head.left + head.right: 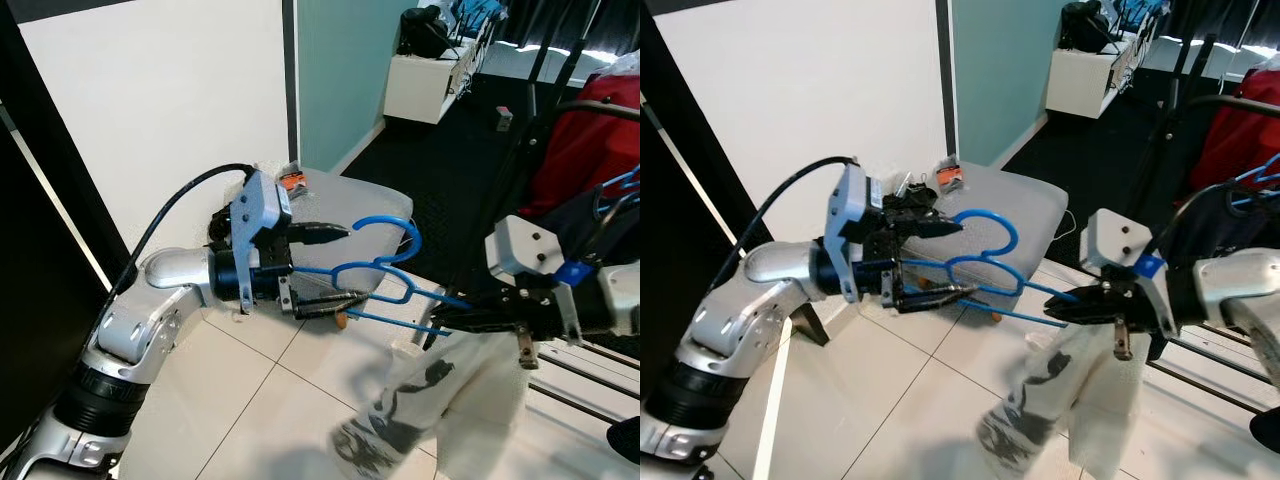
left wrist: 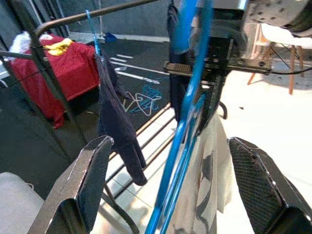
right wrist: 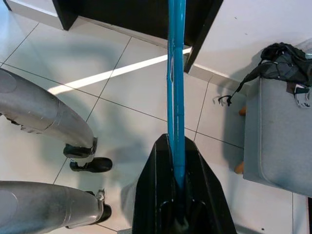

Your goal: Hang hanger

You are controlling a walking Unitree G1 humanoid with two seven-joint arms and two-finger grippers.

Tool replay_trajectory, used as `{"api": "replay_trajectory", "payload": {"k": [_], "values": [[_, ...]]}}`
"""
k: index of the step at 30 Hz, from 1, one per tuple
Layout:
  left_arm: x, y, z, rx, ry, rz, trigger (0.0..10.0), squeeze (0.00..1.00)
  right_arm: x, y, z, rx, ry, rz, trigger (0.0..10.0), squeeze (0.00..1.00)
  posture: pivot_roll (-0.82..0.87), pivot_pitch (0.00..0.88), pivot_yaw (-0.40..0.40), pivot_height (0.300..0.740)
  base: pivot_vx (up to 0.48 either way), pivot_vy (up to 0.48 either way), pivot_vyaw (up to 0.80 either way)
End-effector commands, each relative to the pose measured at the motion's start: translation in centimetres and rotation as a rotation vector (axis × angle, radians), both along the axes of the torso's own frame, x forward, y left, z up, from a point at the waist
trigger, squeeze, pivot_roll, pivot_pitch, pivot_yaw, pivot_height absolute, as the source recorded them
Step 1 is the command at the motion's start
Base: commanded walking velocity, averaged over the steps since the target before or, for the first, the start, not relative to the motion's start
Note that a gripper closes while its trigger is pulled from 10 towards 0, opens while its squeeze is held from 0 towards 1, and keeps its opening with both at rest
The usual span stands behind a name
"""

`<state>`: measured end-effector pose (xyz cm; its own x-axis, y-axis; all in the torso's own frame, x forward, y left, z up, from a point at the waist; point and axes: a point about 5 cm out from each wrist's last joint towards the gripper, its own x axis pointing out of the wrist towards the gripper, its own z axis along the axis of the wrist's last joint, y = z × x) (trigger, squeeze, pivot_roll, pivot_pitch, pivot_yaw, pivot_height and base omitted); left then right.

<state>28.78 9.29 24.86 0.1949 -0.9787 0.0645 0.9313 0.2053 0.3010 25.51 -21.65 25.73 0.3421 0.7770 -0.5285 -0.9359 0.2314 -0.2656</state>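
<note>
A blue wire hanger is held level over the tiled floor, and a white printed garment droops from it. My right gripper is shut on the hanger's lower bars; the right wrist view shows the blue wire running out from between the closed fingers. My left gripper is open, one finger above and one below the hanger's neck near the hook. In the left wrist view the hanger passes between the wide-apart fingers. The black clothes rail stands at the right.
On the rail hangs a dark garment on a blue hanger, and a red cloth lies draped behind the rail. A grey padded stool with small items on it stands behind the hanger, by the white wall. A white shelf unit is further back.
</note>
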Motion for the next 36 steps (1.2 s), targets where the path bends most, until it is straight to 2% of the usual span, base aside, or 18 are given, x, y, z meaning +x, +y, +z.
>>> {"api": "replay_trajectory", "payload": {"k": [1, 4, 5, 6, 8, 11, 14, 22, 26, 27, 29, 30, 31, 32, 34, 36], "values": [[-0.4, -0.3, -0.3, 0.046, -0.012, -0.027, 10.0, 0.0, 0.2, 0.3, 0.3, -0.007, -0.026, 0.015, 0.0, 0.0, -0.09, 0.028, 0.018, 0.74, 0.0, 0.0, 0.0], [-0.5, -0.3, -0.4, 0.055, -0.014, -0.032, 10.0, 0.0, 0.2, 0.3, 0.3, -0.007, -0.027, 0.016, 0.0, 0.0, -0.09, 0.028, 0.018, 0.74, 0.0, 0.0, 0.0], [-0.6, -0.5, -0.5, 0.069, -0.017, -0.048, 2.0, 0.0, 0.3, 0.3, 0.3, -0.007, -0.028, 0.019, 0.0, 0.0, -0.09, 0.027, 0.019, 0.74, 0.0, 0.0, 0.0], [-0.8, -0.7, -0.8, 0.092, -0.022, -0.061, 0.0, 0.0, 0.3, 0.4, 0.4, -0.005, -0.029, 0.021, 0.0, 0.0, -0.09, 0.027, 0.019, 0.74, 0.0, 0.0, 0.0], [-0.8, -0.7, -0.8, 0.092, -0.022, -0.061, 0.0, 0.0, 0.3, 0.4, 0.4, -0.005, -0.029, 0.021, 0.0, 0.0, -0.09, 0.027, 0.019, 0.74, 0.0, 0.0, 0.0], [-0.7, -0.9, -1.3, 0.155, -0.058, -0.045, 0.0, 0.0, 0.3, 0.6, 0.4, 0.0, -0.029, 0.027, 0.0, 0.0, -0.09, 0.029, 0.019, 0.74, 0.0, 0.0, 0.0], [-0.4, -0.7, -1.2, 0.168, -0.074, -0.019, 0.0, 0.0, 0.3, 0.5, 0.4, 0.0, -0.028, 0.027, 0.0, 0.0, -0.09, 0.03, 0.019, 0.74, 0.0, 0.0, 0.0], [-0.1, -0.5, -1.0, 0.173, -0.088, 0.005, 0.0, 0.0, 0.4, 0.4, 0.5, 0.001, -0.031, 0.026, 0.0, 0.0, -0.09, 0.029, 0.017, 0.74, 0.0, 0.0, 0.0], [0.1, -0.6, -0.9, 0.143, -0.093, 0.033, 0.0, 0.0, 0.4, 0.5, 0.5, 0.016, -0.037, 0.028, 0.0, 0.0, -0.09, 0.032, 0.012, 0.74, 0.0, 0.0, 0.0], [0.2, -0.6, -0.8, 0.124, -0.094, 0.044, 0.0, 0.0, 0.3, 0.6, 0.6, 0.032, -0.038, 0.03, 3.5, 0.0, -0.09, 0.033, 0.012, 0.74, 0.0, 0.0, 0.0], [0.3, -0.6, -0.7, 0.112, -0.095, 0.052, 0.0, 0.0, 0.3, 0.6, 0.6, 0.043, -0.037, 0.032, 3.5, 0.0, -0.09, 0.033, 0.012, 0.74, 0.0, 0.0, 0.0], [0.4, -0.6, -0.6, 0.099, -0.095, 0.058, 0.0, 0.0, 0.3, 0.6, 0.6, 0.056, -0.034, 0.032, 10.0, 0.27, -0.1, 0.034, 0.01, 0.74, 0.0, 0.0, 0.0], [0.4, -0.6, -0.6, 0.099, -0.095, 0.058, 0.0, 0.0, 0.3, 0.6, 0.6, 0.056, -0.034, 0.032, 10.0, 0.27, -0.1, 0.034, 0.01, 0.74, 0.0, 0.0, 0.0], [0.4, -0.6, -0.5, 0.08, -0.09, 0.056, 0.0, 0.0, 0.2, 0.6, 0.8, 0.084, -0.032, 0.034, 10.0, 1.0, -0.1, 0.034, 0.009, 0.74, 0.0, 0.0, 0.0], [0.4, -0.6, -0.4, 0.067, -0.088, 0.053, 0.0, 0.0, 0.2, 0.6, 0.9, 0.102, -0.031, 0.035, 10.0, 1.0, -0.1, 0.034, 0.009, 0.74, 0.0, 0.0, 0.0], [0.3, -0.5, 0.0, -0.002, -0.064, 0.042, 0.0, 0.0, 0.0, 0.7, 1.8, 0.189, -0.049, 0.041, 10.0, 1.0, -0.1, 0.035, 0.007, 0.74, 0.0, 0.0, 0.0]]}}
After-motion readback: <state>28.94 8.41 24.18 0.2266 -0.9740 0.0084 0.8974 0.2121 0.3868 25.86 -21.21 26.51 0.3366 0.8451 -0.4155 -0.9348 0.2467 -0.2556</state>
